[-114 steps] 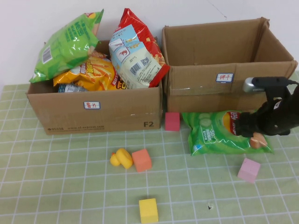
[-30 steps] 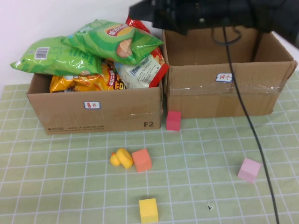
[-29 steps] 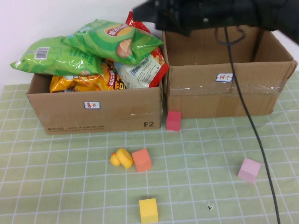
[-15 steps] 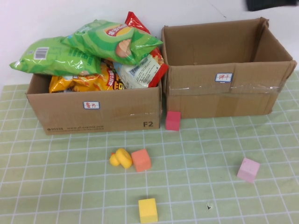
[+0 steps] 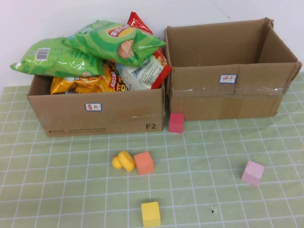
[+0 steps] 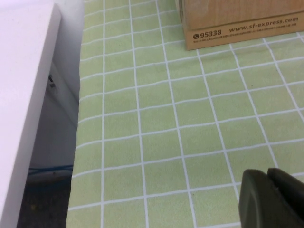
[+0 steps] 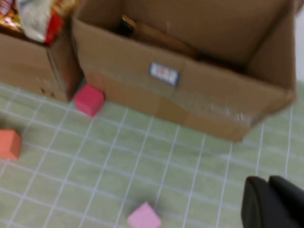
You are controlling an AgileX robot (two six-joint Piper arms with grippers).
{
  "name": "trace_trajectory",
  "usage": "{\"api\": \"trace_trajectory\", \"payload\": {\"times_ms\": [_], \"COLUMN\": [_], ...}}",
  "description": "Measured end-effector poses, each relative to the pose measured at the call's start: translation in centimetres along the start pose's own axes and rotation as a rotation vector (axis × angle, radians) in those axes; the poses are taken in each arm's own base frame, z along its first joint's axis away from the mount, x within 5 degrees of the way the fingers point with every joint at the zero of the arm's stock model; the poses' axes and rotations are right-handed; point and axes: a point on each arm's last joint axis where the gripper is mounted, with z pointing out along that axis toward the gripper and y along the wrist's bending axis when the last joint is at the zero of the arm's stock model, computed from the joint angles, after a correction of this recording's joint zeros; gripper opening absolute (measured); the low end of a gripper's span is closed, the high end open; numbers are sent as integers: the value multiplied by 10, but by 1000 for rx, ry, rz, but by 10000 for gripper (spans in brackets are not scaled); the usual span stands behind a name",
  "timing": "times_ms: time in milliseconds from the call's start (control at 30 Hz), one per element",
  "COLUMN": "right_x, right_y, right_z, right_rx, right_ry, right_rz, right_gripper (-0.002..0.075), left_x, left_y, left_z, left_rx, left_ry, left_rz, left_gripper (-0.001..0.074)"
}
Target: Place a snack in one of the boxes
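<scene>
In the high view a light, crinkly green snack bag point(image 5: 116, 40), best pinched at a sealed edge, is seen atop the full left box point(image 5: 97, 114) at ten o'clock, no gripper being visible, while the left gripper point(image 6: 270, 199) and right gripper point(image 7: 273, 202) are shown closed in the wrist views.

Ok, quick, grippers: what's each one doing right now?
Left gripper: shut, empty, above the bare mat, out of the high view.
Right gripper: shut, empty, above the mat before the right box.
</scene>
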Motion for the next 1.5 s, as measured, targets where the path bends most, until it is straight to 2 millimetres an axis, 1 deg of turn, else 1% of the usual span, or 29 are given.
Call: {"api": "trace_trajectory", "payload": {"times_ms": [67, 267, 367, 467, 567, 667, 767, 967, 1267, 1367, 1500], "right_x": [27, 123, 162, 194, 215, 228, 233, 238, 239, 239, 239], "right_y": [2, 14, 19, 23, 26, 27, 28, 28, 29, 29, 30], "right_z": [-6, 0, -1, -2, -2, 0, 1, 1, 1, 1, 1], "right_rx": [16, 13, 9, 6, 5, 3, 1, -2, -4, -4, -19], "right_ry": [-36, -63, -65, -60, -56, -46, -22, 30, 41, 41, 41], "right_rz": [21, 46, 49, 51, 53, 55, 56, 56, 59, 59, 76], "right_gripper": [12, 12, 12, 12, 12, 12, 12, 12, 12, 12, 12], "left_x": [-1, -2, 1, 3, 6, 9, 12, 14, 17, 27, 51], "left_y": [0, 0, -1, -2, -2, -2, -3, -3, -3, -5, -7], "left_z": [0, -7, -12, -21, -28, -29, -26, -25, -22, -14, 1], "left_rx": [-1, 2, 10, 8, 5, 4, 8, 10, 13, 23, -3], "left_ry": [-7, -78, -166, -280, -376, -417, -415, -400, -382, -428, -480], "left_rz": [6, 55, 65, 79, 76, 78, 72, 70, 67, 49, 107], "left_gripper": [-2, -2, -2, -2, -2, -2, -2, -2, -2, -2, -2]}}
